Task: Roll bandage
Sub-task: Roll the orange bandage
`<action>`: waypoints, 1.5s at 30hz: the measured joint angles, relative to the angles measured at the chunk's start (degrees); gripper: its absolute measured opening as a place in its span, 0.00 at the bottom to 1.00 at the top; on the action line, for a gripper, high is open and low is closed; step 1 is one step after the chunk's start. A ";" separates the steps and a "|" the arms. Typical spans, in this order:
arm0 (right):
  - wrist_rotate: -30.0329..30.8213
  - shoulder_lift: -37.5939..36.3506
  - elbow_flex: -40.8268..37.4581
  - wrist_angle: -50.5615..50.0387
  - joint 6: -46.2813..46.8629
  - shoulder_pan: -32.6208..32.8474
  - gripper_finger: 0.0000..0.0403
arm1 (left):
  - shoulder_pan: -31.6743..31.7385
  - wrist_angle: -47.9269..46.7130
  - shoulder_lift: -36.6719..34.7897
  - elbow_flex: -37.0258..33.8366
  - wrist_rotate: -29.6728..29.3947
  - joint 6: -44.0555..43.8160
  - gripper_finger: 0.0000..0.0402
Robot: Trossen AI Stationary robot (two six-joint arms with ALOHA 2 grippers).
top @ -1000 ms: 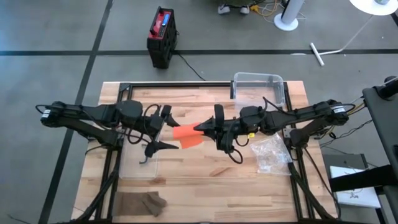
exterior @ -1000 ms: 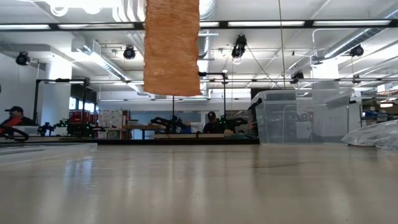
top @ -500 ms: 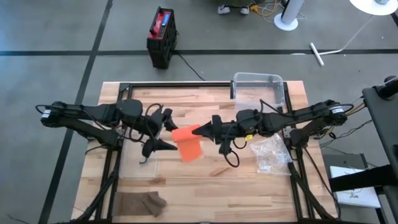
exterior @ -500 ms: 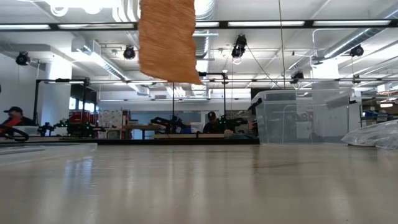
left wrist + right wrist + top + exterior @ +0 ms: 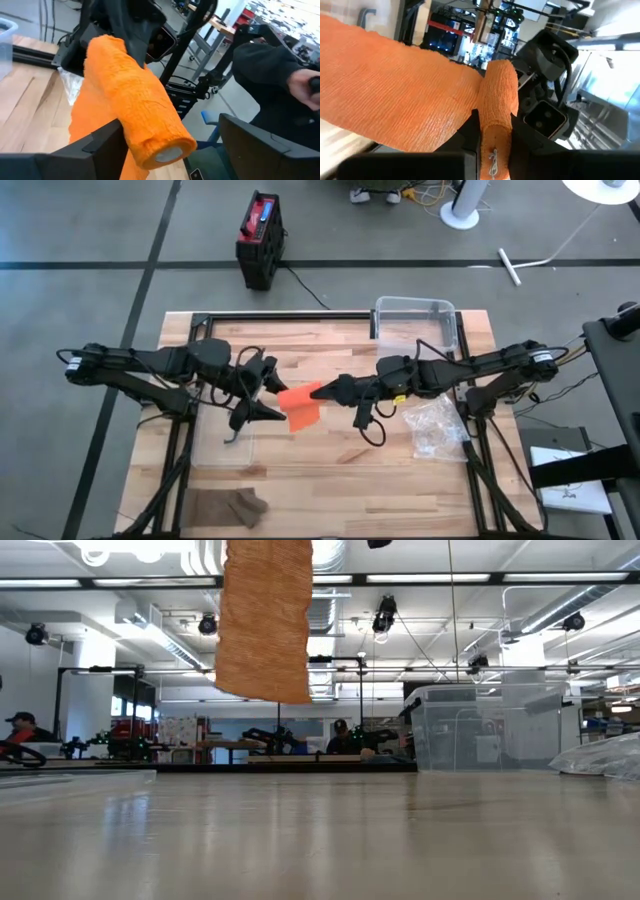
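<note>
An orange bandage is held in mid-air over the table's middle. Its rolled part (image 5: 300, 392) lies level between the two grippers, and a loose tail (image 5: 263, 620) hangs from it, well above the tabletop. My right gripper (image 5: 323, 390) comes in level from the table's right and is shut on the roll (image 5: 497, 100). My left gripper (image 5: 270, 393) faces it from the table's left and is open. The roll's free end (image 5: 167, 152) stands between the left fingers, close to one finger (image 5: 100, 150). Whether it touches that finger does not show. My right gripper pinches the roll's end nearest that arm (image 5: 496, 131) between its two fingers. The fingers come level from the table's right and lie along the roll. The roll sticks out level toward my left gripper, lifted clear, and the tail (image 5: 395, 95) hangs slack from it.
A clear plastic bin (image 5: 415, 320) stands at the far right and a crumpled clear bag (image 5: 435, 428) lies at the right. A clear flat tray (image 5: 222, 448) sits under the left arm. A dark cloth (image 5: 228, 506) lies at the near left edge.
Both grippers have rolled about the line they point along while staying in place. The roll has turned with my right gripper. The hanging tail has swung, and its lower edge now hangs slightly lower than a second ago.
</note>
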 joint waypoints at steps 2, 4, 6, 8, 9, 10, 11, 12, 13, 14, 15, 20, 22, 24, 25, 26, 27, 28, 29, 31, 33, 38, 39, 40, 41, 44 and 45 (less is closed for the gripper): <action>-0.77 0.00 0.00 -0.35 -2.27 -0.06 0.12 | 0.39 -0.04 0.31 0.00 -0.02 -0.41 0.67; -1.24 0.00 -0.02 -0.53 -3.55 -0.17 0.12 | 0.61 -0.18 0.88 0.00 -0.01 -0.43 0.62; -2.25 0.00 -0.07 -0.81 -3.48 -0.26 0.12 | 0.61 -0.52 1.59 0.00 -0.09 -0.20 0.56; -2.49 0.01 -0.13 -1.02 -3.07 -0.29 0.12 | 0.62 -1.00 2.32 0.00 -0.24 0.33 0.47; -2.61 0.02 -0.13 -1.25 -2.82 -0.29 0.13 | 0.63 -1.20 2.60 0.00 -0.35 0.73 0.43; -2.85 0.02 -0.13 -1.63 -2.69 -0.29 0.14 | 0.61 -1.39 2.82 0.02 -0.38 1.36 0.38; -2.96 0.02 -0.13 -2.09 -2.51 -0.30 0.15 | 0.61 -1.80 2.97 0.04 -0.42 2.04 0.33; -2.98 0.02 -0.13 -2.55 -1.82 -0.31 0.17 | 0.63 -2.42 3.05 0.04 -0.54 2.60 0.28; -3.08 0.06 -0.13 -2.88 -0.12 -0.31 0.20 | 0.63 -3.05 3.05 0.07 -0.66 3.04 0.23; -3.44 0.11 -0.17 -3.03 2.66 -0.31 0.23 | 0.63 -3.77 2.93 0.07 -0.74 3.77 0.18; -3.84 0.15 -0.20 -3.00 6.30 -0.29 0.26 | 0.63 -4.31 2.72 0.07 -0.85 4.63 0.14; -3.98 -0.26 0.10 -0.74 31.32 -0.12 0.44 | 0.63 -7.54 0.32 0.24 -4.74 8.00 0.08; -3.96 -0.72 1.43 -0.55 43.98 -0.28 0.51 | 0.58 -8.84 -0.69 0.28 -7.40 9.03 0.08; -4.51 -1.08 2.89 0.04 56.09 -0.91 0.57 | 0.58 -10.03 -1.34 0.28 -9.56 10.31 0.10; -4.62 -1.11 3.60 0.63 61.89 -1.38 0.60 | 0.58 -10.15 -1.65 0.28 -10.11 11.32 0.13; -4.90 -1.07 4.25 0.92 67.82 -2.03 0.63 | 0.59 -10.40 -1.90 0.28 -10.79 12.62 0.15; -5.36 -0.81 4.84 0.95 73.29 -2.79 0.65 | 0.58 -10.44 -2.01 0.28 -11.01 14.10 0.16; -5.55 -0.35 5.45 0.99 78.23 -3.66 0.67 | 0.52 -10.24 -2.05 0.28 -11.23 15.41 0.17; -5.57 0.21 5.92 0.88 82.65 -4.41 0.69 | 0.46 -10.19 -2.05 0.28 -12.02 16.59 0.18; -5.93 1.57 6.62 -0.15 90.47 -5.94 0.71 | 0.40 -10.50 -1.77 0.28 -13.77 18.71 0.17; -8.91 3.04 6.83 -1.03 96.28 -7.29 0.72 | 0.34 -10.79 -1.57 0.28 -15.02 21.10 0.16; -17.61 6.66 8.30 -3.47 107.91 -9.76 0.70 | 0.33 -11.12 -1.61 0.24 -18.25 25.48 0.12; -18.01 7.27 8.46 -3.33 109.03 -9.97 0.69 | 0.32 -11.34 -1.69 0.24 -18.98 26.08 0.12; -18.00 7.61 8.46 -3.39 109.51 -10.18 0.68 | 0.32 -11.75 -1.83 0.24 -19.52 26.70 0.12; -17.99 7.84 8.46 -3.63 109.95 -10.26 0.67 | 0.32 -12.30 -1.98 0.24 -19.98 27.29 0.12; -17.88 8.19 8.48 -2.91 110.20 -10.48 0.61 | 0.32 -14.22 -2.09 0.24 -21.38 28.20 0.13; -17.83 8.11 8.48 -3.04 110.64 -10.59 0.59 | 0.32 -14.72 -2.05 0.22 -21.69 28.47 0.13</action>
